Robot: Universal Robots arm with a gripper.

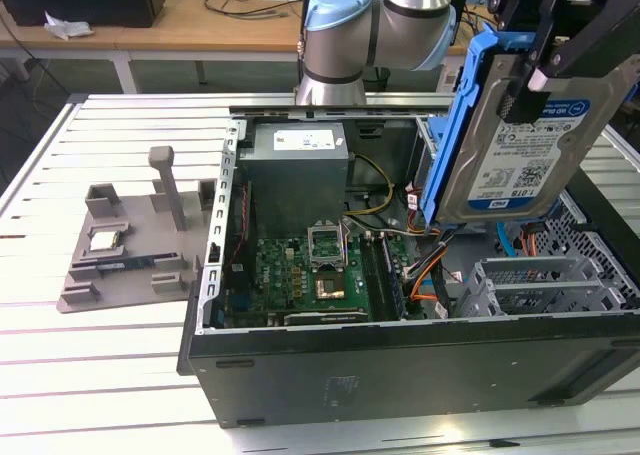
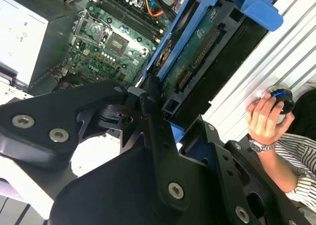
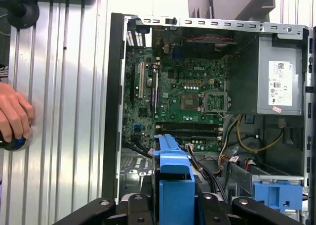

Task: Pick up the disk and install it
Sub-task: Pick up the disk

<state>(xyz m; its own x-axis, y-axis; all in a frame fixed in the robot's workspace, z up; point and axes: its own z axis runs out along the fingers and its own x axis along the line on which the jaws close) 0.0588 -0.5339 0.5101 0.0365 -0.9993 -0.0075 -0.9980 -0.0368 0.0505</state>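
The disk (image 1: 515, 150), a silver-grey drive with a blue-and-white label in a blue carrier frame, hangs tilted on edge above the open computer case (image 1: 400, 360), toward the exterior view's right. My gripper (image 1: 545, 75) is shut on its upper end. In the second wrist view the black fingers (image 2: 148, 131) clamp the disk (image 2: 207, 52), whose circuit-board side shows. The first wrist view looks down past the carrier's blue edge (image 3: 174, 178) into the case, with the gripper (image 3: 174, 201) around it.
Inside the case lie the motherboard (image 1: 300, 275), a grey power supply box (image 1: 297, 180), cables, and a grey metal cage (image 1: 540, 280) with a blue bracket (image 3: 276, 195). A grey fixture (image 1: 130, 245) sits on the slatted table. A person's hand (image 2: 264, 118) rests beside the case.
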